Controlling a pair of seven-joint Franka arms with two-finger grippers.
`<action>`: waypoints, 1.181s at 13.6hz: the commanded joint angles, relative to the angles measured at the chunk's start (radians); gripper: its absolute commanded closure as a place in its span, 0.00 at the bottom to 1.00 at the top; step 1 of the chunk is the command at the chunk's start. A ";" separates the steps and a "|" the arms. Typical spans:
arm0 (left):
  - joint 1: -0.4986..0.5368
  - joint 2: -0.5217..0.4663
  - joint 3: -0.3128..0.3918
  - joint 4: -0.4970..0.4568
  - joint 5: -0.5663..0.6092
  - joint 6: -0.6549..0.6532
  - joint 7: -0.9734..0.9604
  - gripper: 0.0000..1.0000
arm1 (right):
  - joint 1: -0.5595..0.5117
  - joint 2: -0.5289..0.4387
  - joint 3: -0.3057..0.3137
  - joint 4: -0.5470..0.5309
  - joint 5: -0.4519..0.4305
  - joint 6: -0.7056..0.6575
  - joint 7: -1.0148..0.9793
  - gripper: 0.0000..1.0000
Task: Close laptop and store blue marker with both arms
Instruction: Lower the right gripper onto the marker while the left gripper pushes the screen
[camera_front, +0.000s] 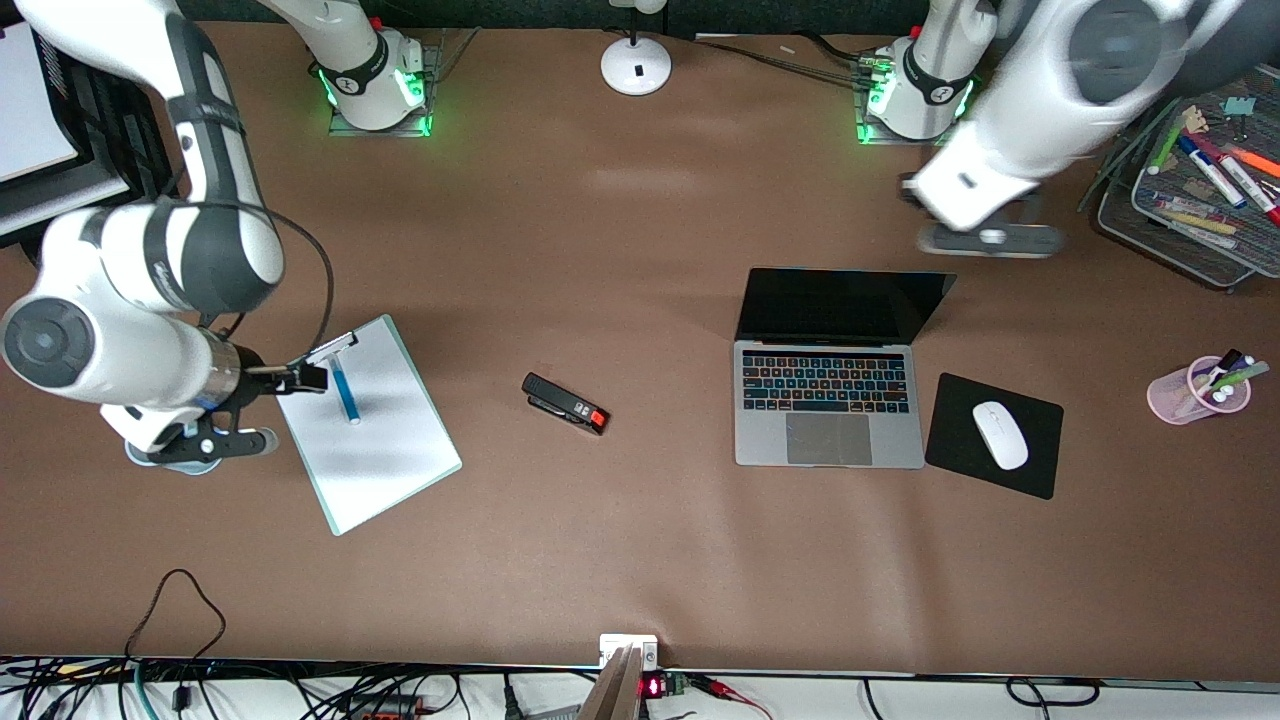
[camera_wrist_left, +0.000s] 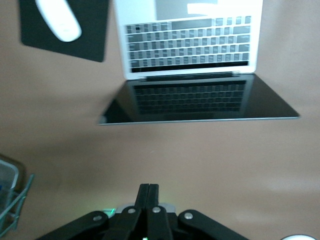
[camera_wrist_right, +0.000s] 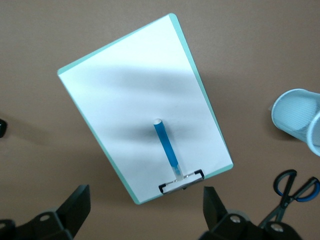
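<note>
The laptop stands open, its black screen upright toward the arm bases; the left wrist view shows its keyboard. My left gripper hangs shut and empty over bare table between the laptop's lid and the left arm's base, its fingers pressed together. The blue marker lies on a white clipboard toward the right arm's end. My right gripper hovers open over the clipboard's clip end, the marker just ahead of its spread fingers.
A black stapler lies mid-table. A white mouse rests on a black pad beside the laptop. A pink pen cup and a mesh tray stand at the left arm's end. Scissors and a light-blue cup lie by the clipboard.
</note>
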 joint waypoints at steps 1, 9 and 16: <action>0.008 -0.019 -0.037 -0.122 -0.006 0.120 -0.057 1.00 | -0.003 0.031 -0.001 -0.009 -0.004 0.037 -0.070 0.00; 0.055 -0.111 -0.219 -0.474 0.008 0.488 -0.162 1.00 | -0.033 0.058 -0.002 -0.164 -0.001 0.234 -0.332 0.00; 0.157 -0.019 -0.219 -0.479 0.016 0.720 -0.057 1.00 | -0.024 0.070 -0.002 -0.236 0.003 0.356 -0.331 0.03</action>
